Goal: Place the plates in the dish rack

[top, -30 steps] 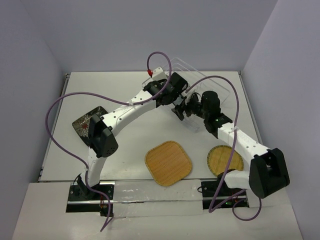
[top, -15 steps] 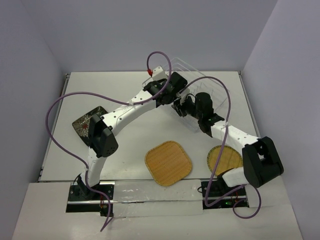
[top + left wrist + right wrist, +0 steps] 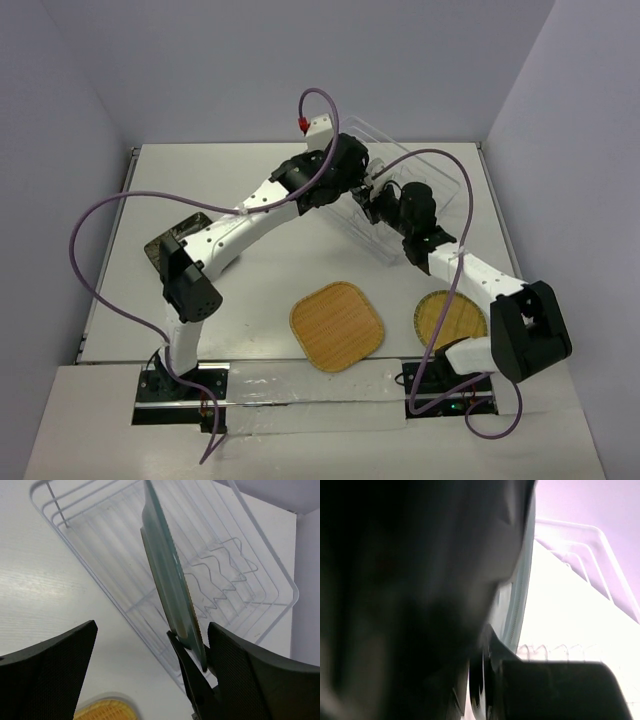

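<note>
At far left, black square plate with white leaf pattern (image 3: 160,248), flat on the matte white table (image 3: 200,180), partly hidden under the left arm. Mid-table, tan woven rounded-square plate (image 3: 338,326), flat, untouched. Over the thin white-wire dish rack (image 3: 100,525), left gripper (image 3: 152,630) spread wide, straddling the glossy grey-blue round plate (image 3: 167,575). Standing on edge above the rack's floor, lower rim pinched tight by the right gripper (image 3: 370,200). Contact with the tines not discernible. At right, tan woven round plate (image 3: 465,320), flat, partly under the right arm.
</note>
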